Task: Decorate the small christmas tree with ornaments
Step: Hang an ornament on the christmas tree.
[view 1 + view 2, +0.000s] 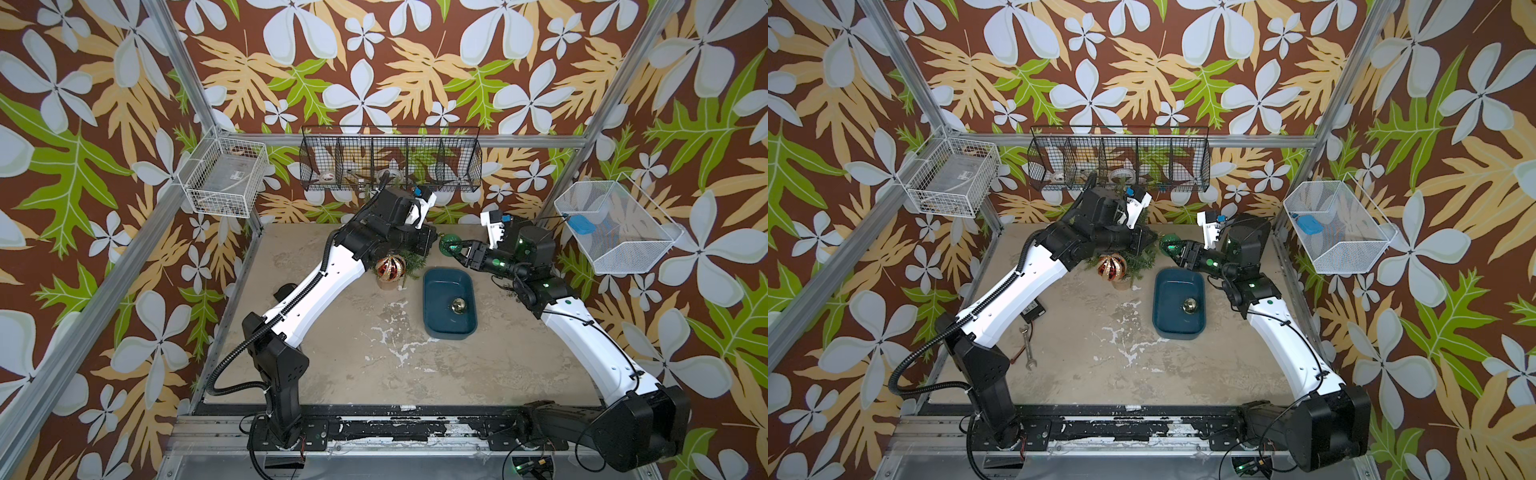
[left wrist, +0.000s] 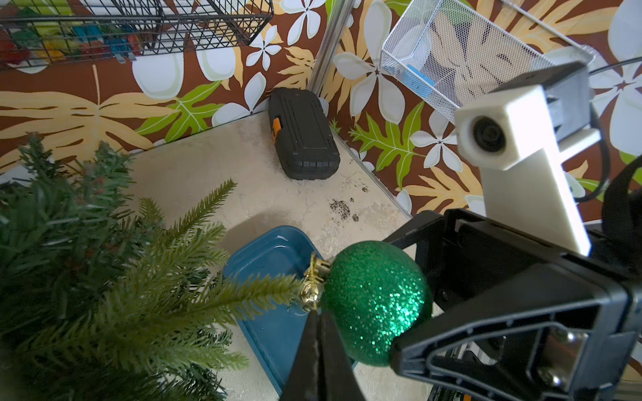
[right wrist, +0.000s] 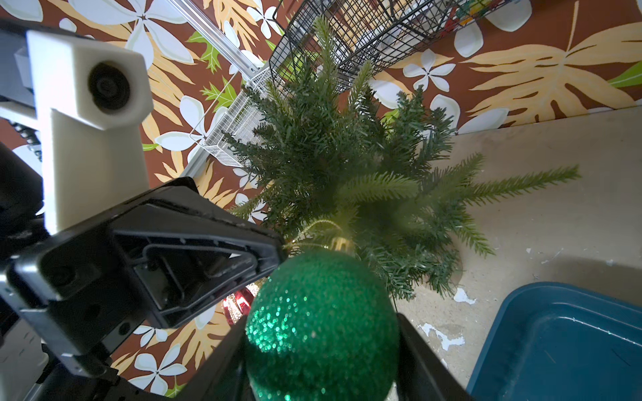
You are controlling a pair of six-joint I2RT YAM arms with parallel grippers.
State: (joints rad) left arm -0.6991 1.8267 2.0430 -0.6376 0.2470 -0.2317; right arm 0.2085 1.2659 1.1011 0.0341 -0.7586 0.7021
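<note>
While my right gripper [image 1: 454,248] clamps the green ornament [image 3: 323,312] at the outer branch tips of the small christmas tree [image 3: 330,156], my left gripper [image 2: 317,323] sits pinched closed at its gold cap [image 2: 314,274], blue tray [image 1: 428,291] edge close by.

No legible txt anywhere; sticker on black box [image 1: 1034,311] too blurry.

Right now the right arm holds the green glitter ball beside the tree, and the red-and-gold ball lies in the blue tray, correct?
No. Both top views show the small gold ball in the blue tray; the red-and-gold ball is at the tree.
</note>
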